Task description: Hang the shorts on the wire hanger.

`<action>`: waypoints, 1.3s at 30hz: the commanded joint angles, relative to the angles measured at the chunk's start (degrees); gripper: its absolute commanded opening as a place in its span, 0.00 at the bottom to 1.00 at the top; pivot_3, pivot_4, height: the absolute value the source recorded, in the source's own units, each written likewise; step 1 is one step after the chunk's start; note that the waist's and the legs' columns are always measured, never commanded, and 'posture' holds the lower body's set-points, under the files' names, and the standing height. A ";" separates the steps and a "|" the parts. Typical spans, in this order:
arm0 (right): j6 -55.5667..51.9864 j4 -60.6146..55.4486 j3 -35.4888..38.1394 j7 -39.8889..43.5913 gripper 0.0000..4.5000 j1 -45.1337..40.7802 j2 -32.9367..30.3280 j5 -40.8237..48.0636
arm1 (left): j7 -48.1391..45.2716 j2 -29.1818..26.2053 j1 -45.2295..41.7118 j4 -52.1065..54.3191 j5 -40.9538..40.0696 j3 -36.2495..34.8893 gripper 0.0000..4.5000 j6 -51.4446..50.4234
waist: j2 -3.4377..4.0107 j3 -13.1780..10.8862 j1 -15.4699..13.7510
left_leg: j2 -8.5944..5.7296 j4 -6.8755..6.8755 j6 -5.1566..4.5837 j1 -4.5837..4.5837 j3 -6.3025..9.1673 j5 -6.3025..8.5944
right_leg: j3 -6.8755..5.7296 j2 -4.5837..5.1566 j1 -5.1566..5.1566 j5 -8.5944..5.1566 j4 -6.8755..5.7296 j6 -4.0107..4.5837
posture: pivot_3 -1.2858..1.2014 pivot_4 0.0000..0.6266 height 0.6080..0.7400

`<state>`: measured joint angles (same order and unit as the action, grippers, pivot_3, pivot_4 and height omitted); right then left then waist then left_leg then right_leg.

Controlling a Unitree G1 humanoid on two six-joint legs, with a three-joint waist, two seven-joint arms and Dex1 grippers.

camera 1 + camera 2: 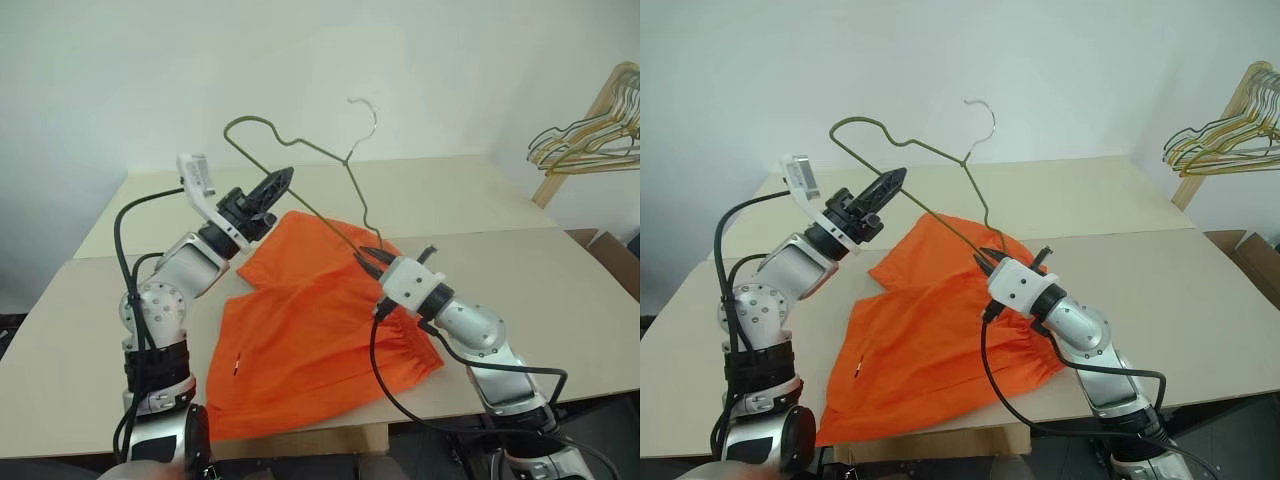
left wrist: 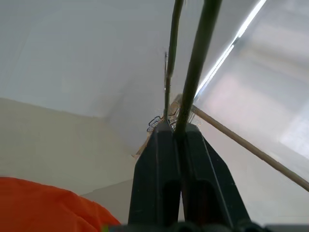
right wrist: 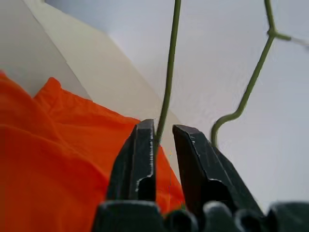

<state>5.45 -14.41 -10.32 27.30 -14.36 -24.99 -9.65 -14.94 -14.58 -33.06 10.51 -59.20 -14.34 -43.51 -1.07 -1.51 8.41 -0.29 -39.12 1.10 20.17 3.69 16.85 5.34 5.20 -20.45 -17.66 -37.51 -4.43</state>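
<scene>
Left gripper (image 1: 285, 176) is raised above the table (image 1: 560, 290), pointing up and toward the right, fingers pressed together and clamped on the wire hanger (image 1: 300, 146); in the left wrist view the wire runs straight out from between the closed fingers (image 2: 159, 164). The hanger is held in the air, tilted, its long bar sloping from the left gripper down to the right gripper, its hook (image 1: 366, 112) at the top against the wall. One shoulder of the hanger loops out past the left gripper, the other side drops toward the right gripper. The shorts (image 1: 310, 330) lie flat on the table below and between the two arms, bright orange, gathered waistband toward the right arm, a small white tag (image 1: 235, 368) near the lower left edge. They are not on the hanger; the lower end of the wire sits just over the upper part of the fabric. Right gripper (image 1: 371, 258) is low, just above the shorts, fingers slightly apart with the wire passing through the gap; in the right wrist view the wire lies against one finger (image 3: 140, 159) and clear of the other, so no firm clamp there. At the far right, well apart from all this, a bunch of hangers (image 1: 590, 140) hangs on a wooden rack (image 1: 585, 125).
</scene>
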 commanded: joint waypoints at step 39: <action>-49.45 6.11 6.78 42.71 0.83 -24.98 -11.26 50.63 | -52.96 -18.64 -13.56 -13.48 -4.10 -4.60 0.00 0.45 | 0.18 -0.19 0.07 | 0.09 0.16 -0.13 0.18 0.36 0.07 | -0.40 0.09 -0.03 -0.01 0.40 0.01 | 0.48 0.00 1.00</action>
<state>-43.74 -7.41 -4.19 69.79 -37.49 -36.33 39.65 -68.13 -33.13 -46.46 -4.43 -63.06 -17.98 -43.98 -0.89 -1.70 8.48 -0.21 -38.95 0.97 20.36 4.05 16.92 4.94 5.29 -20.48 -17.66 -37.11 -4.42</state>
